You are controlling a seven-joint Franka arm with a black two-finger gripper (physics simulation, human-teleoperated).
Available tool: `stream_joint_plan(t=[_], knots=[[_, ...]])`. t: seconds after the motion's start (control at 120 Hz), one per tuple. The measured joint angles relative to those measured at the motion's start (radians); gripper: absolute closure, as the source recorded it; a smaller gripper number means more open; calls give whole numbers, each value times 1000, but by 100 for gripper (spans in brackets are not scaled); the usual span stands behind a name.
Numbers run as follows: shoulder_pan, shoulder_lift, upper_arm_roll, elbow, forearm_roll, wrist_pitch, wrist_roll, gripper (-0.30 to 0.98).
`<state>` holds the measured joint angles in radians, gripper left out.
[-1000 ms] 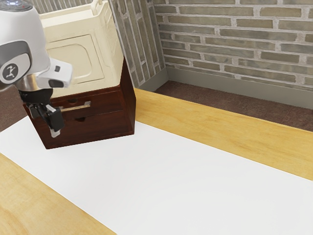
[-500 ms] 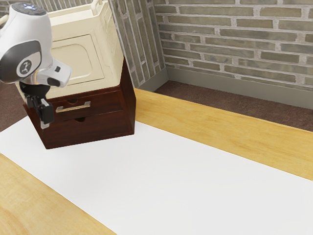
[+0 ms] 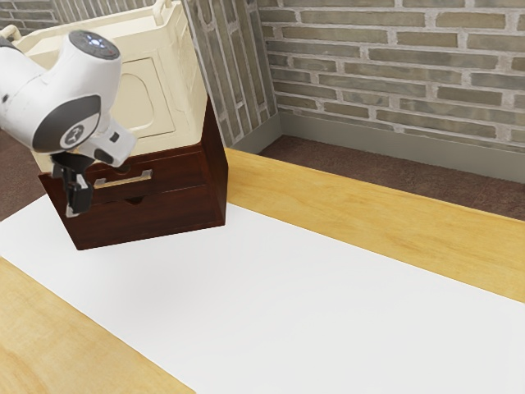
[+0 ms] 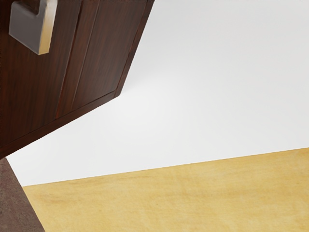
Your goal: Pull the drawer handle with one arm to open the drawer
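In the exterior view, my gripper (image 3: 78,195) hung near the handle (image 3: 135,178) of the upper drawer (image 3: 185,170); open or closed, I could not tell. The cabinet (image 3: 168,211) stood by the white sheet's (image 3: 287,287) far edge. In the wrist view, the handle was partly cut off.

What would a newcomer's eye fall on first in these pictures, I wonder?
The cream box atop the dark wooden drawer cabinet stands out first, at the exterior view's left. The black gripper hangs near the cabinet's metal handle. A white sheet covers much of the table.
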<state>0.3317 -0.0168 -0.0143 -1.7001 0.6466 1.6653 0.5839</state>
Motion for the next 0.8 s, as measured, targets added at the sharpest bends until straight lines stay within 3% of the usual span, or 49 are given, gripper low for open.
stream_joint_plan(t=[0.575, 0.8], knots=[[-26, -15, 3, -115, 17, 217, 38, 0], [-57, -52, 25, -147, 59, 250, 55, 0]])
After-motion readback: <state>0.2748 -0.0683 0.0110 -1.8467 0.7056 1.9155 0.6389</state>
